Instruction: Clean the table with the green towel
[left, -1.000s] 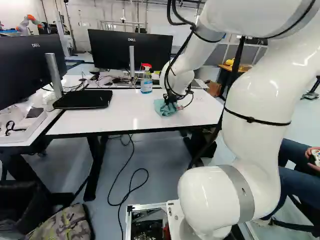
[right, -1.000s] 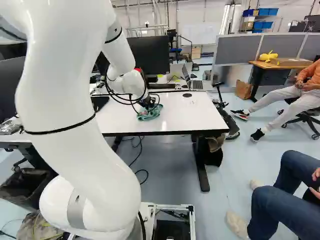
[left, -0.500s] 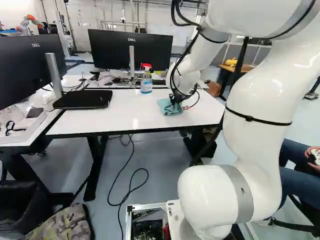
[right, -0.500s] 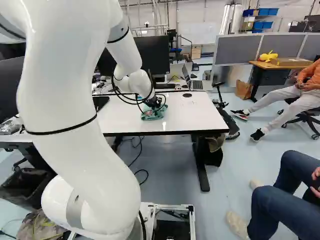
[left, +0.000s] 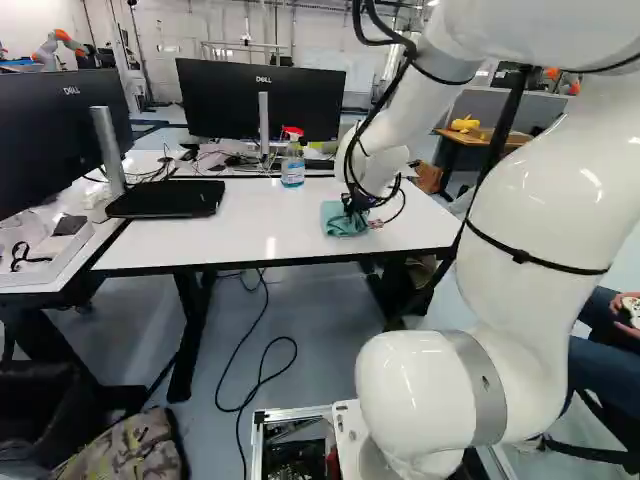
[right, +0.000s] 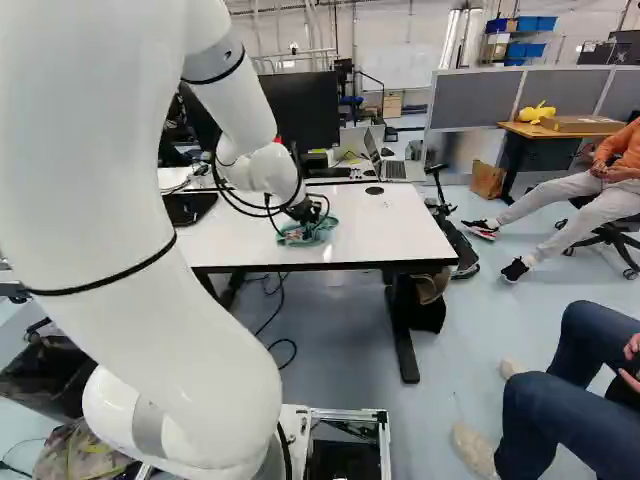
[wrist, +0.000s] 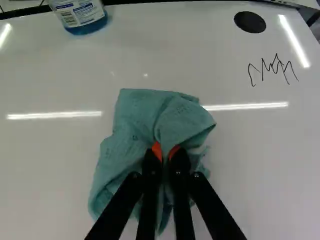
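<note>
Over the right part of the white table (left: 180, 245) my gripper (left: 354, 205) points down in the left base view. The green towel (left: 340, 220) lies bunched on the tabletop beneath it. In the wrist view the two orange pads of my gripper (wrist: 166, 152) pinch a fold of the towel (wrist: 135, 120), which spreads around the fingertips. Black squiggle marks (wrist: 272, 69) are on the table ahead of the gripper, off to one side of the towel.
A spray bottle (left: 293, 160) with a red head stands behind the towel. Monitors (left: 262, 100) and a black laptop-like slab (left: 168, 198) are further left. Another robot (left: 58, 48) stands far back. A seated person's legs (right: 560, 390) are right of the base.
The arm has shifted its pose above the joint. Gripper and towel have slid slightly to the right across the tabletop, the towel still held.
</note>
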